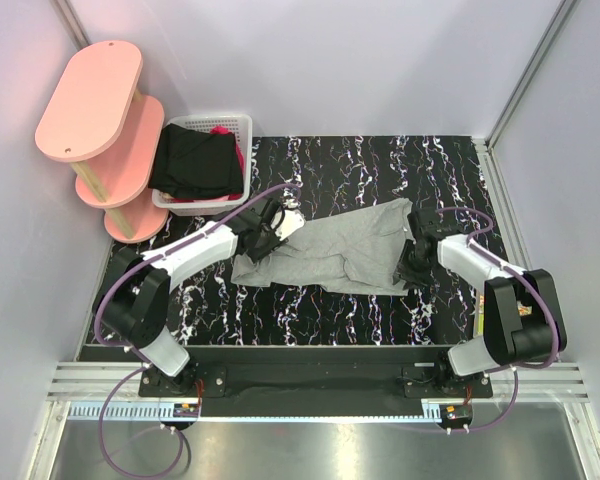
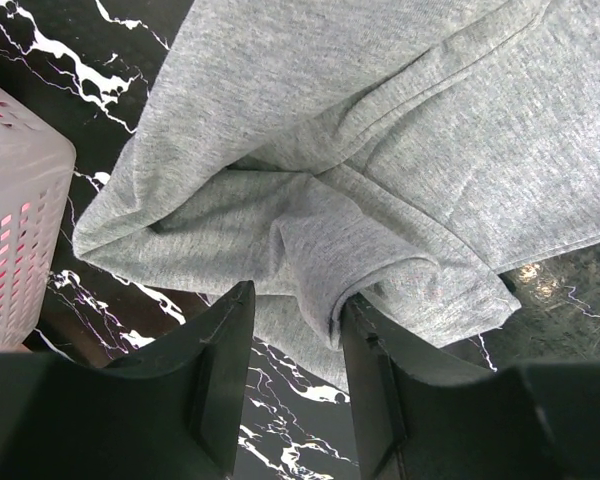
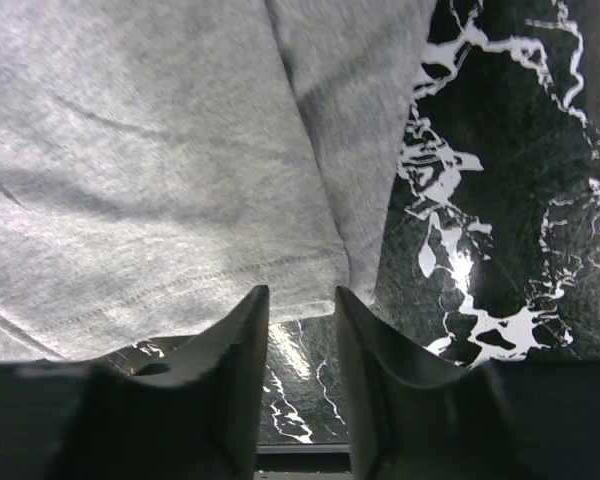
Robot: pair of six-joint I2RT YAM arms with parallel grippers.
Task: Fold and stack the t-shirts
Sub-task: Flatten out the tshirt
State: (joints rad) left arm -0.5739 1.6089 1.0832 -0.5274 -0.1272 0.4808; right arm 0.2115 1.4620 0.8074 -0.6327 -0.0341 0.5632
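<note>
Top external view: grey shirt (image 1: 330,250) lies rumpled on the table (image 1: 360,170), roughly mid-table, spread between my two arms and not folded. My left gripper (image 1: 268,240) is at its left end, my right gripper (image 1: 412,262) at its right end.

Left wrist view: my left gripper (image 2: 295,295) has its jaws parted. A thick fold of the shirt (image 2: 380,130) comes down to the tips and touches the right-hand finger (image 2: 380,400). Table shows through the lower gap, so I record no clamp on the cloth. Basket (image 2: 10,230) stands near, at the left edge.

Right wrist view: my right gripper (image 3: 302,295) also has its jaws parted, table visible between them. The hemmed edge of the shirt (image 3: 130,150) lies just at the tips, with nothing held.

Far-left corner: black garment (image 1: 195,160) sits heaped in the basket (image 1: 235,122), magenta cloth (image 1: 221,131) showing beside it. Pink shelf (image 1: 90,100) stands left of the basket.
</note>
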